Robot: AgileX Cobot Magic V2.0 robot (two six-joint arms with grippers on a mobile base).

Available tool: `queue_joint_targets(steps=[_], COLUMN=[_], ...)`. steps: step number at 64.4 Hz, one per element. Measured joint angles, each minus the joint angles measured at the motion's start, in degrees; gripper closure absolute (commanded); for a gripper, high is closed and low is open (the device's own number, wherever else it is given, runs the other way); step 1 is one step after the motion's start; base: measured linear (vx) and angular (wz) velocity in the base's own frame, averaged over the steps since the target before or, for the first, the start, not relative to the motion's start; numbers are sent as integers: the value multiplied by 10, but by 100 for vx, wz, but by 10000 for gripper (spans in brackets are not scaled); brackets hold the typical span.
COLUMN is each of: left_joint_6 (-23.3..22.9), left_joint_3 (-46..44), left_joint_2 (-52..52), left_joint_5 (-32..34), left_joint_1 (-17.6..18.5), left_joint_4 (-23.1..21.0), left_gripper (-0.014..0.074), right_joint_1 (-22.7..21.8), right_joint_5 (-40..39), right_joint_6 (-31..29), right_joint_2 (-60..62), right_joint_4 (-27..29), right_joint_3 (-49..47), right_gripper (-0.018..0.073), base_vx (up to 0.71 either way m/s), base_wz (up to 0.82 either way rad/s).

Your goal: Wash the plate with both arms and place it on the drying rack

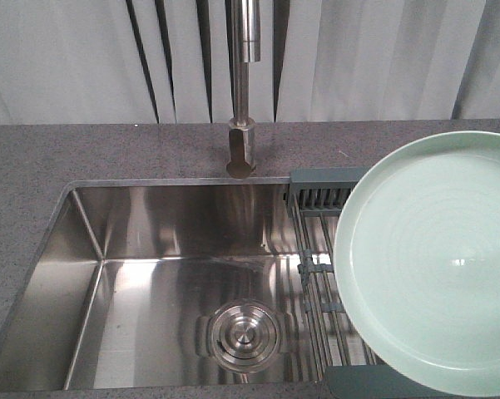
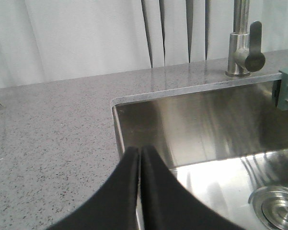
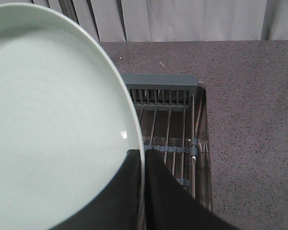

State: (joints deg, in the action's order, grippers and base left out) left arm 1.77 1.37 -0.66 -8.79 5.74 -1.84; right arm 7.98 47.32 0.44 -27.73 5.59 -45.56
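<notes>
The pale mint-green plate (image 1: 437, 266) is held tilted above the drying rack (image 1: 320, 249) at the sink's right end, its face turned toward the front camera. In the right wrist view the plate (image 3: 52, 124) fills the left side, and my right gripper (image 3: 144, 155) is shut on its rim, one black finger on each face. The rack's metal rods and grey-blue bars (image 3: 167, 120) lie below and behind the plate. My left gripper (image 2: 140, 152) is shut with nothing in it, hovering over the sink's near-left corner. Neither arm shows in the front view.
The steel sink basin (image 1: 150, 274) holds a round drain (image 1: 245, 334) in its floor. A steel faucet (image 1: 242, 83) rises at the back centre, its base and lever (image 2: 247, 48) also in the left wrist view. Speckled grey countertop (image 1: 33, 166) surrounds the sink; a curtain hangs behind.
</notes>
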Motion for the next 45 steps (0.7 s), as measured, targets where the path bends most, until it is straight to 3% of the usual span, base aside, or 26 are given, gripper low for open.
queue_joint_targets(steps=[45], left_joint_6=[0], left_joint_3=[0], left_joint_2=[0], left_joint_5=[0], left_joint_1=[0], left_joint_4=[0], left_gripper=[593], right_joint_1=[0], right_joint_5=[0], right_joint_6=[0], right_joint_2=[0], right_joint_4=[0], right_joint_3=[0], right_gripper=[563], base_vx=[1], base_wz=[0])
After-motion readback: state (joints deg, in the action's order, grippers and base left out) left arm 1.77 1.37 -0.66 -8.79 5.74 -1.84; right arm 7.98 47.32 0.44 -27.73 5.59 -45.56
